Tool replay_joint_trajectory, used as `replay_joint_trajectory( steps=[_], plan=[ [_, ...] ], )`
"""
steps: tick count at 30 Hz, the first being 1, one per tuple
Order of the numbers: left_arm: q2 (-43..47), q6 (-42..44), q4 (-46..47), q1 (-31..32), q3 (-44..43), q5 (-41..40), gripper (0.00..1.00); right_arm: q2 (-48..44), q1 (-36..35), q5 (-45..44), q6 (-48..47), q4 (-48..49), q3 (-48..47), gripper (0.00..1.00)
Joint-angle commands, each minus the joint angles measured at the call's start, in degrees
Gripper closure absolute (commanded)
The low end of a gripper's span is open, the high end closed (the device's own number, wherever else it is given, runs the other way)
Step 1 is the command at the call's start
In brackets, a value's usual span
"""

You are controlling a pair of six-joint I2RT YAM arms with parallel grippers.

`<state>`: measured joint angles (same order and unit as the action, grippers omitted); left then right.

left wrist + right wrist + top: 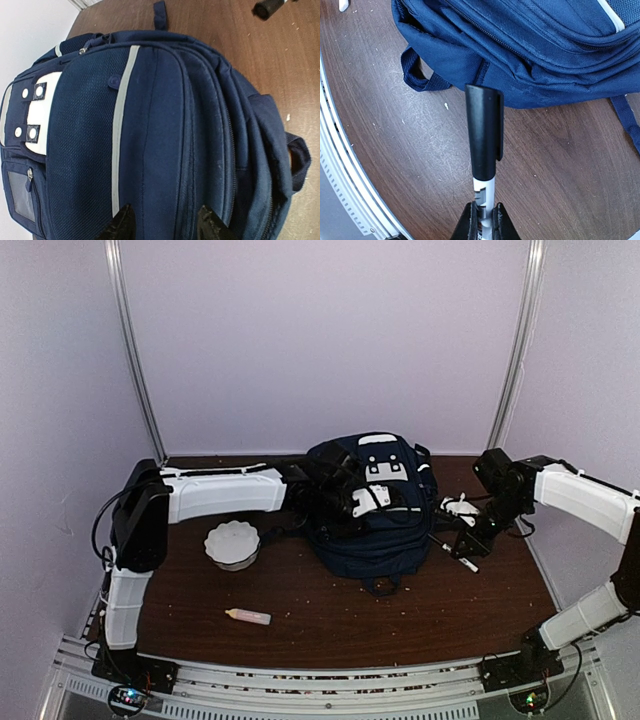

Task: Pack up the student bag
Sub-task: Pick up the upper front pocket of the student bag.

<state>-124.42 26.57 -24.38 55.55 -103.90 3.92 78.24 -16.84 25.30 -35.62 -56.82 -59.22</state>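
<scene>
- The left arm point(215, 492) has white shell links joined by bulky black joint housings.
- The right arm point(585, 502) has the same white shells and black joints.
- Black base plates point(135, 670) sit on the slotted rail point(320, 692), with a small lit board at the rail's near side under each.
- Thin black cables point(100, 530) loop beside the left arm, above the rail.
- The left fingertips point(121, 226) are black, matte and tapered.
- The right fingertips point(465, 226) are black wedges.
</scene>
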Motion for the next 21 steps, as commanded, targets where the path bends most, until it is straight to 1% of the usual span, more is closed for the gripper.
replay_joint_trajectory(
  steps=[1,3,6,11,13,14,16,18,21],
  plan=[
    [-2.2,-1.1,2.9,0.4,-1.3,-7.3,0.57,0.4,0.5,1.2,0.7,0.6,-1.2,0.93],
    [-2.6,-0.9,4.1,0.4,-1.3,-9.1,0.58,0.6,0.5,1.0,0.7,0.5,-1.3,0.93],
    [-2.9,-0.7,4.8,0.4,-1.6,-10.5,0.64,0.5,0.5,1.0,0.9,0.2,-1.8,0.93],
    [-2.2,-1.2,4.9,0.4,-2.9,-12.2,0.83,0.4,0.4,1.1,1.3,0.8,-2.2,0.93],
    [-1.3,-1.9,5.2,0.4,-3.3,-12.7,0.89,0.7,0.3,0.7,1.2,1.6,-2.6,0.93],
    [-0.9,-2.4,5.4,0.4,-3.6,-12.7,0.91,0.9,0.1,0.2,1.0,2.0,-3.0,0.93],
    [-0.1,-3.6,5.5,0.1,-4.4,-11.3,0.93,1.3,-0.8,-1.6,0.4,2.3,-4.2,0.93],
    [0.9,-5.1,5.5,-0.4,-4.8,-7.8,0.95,1.3,-2.1,-3.9,-0.5,2.7,-5.0,0.93],
    [2.4,-7.8,7.5,-1.1,-4.9,-5.6,0.99,1.1,-5.2,-8.2,-2.8,3.7,-5.5,0.93]
  ],
)
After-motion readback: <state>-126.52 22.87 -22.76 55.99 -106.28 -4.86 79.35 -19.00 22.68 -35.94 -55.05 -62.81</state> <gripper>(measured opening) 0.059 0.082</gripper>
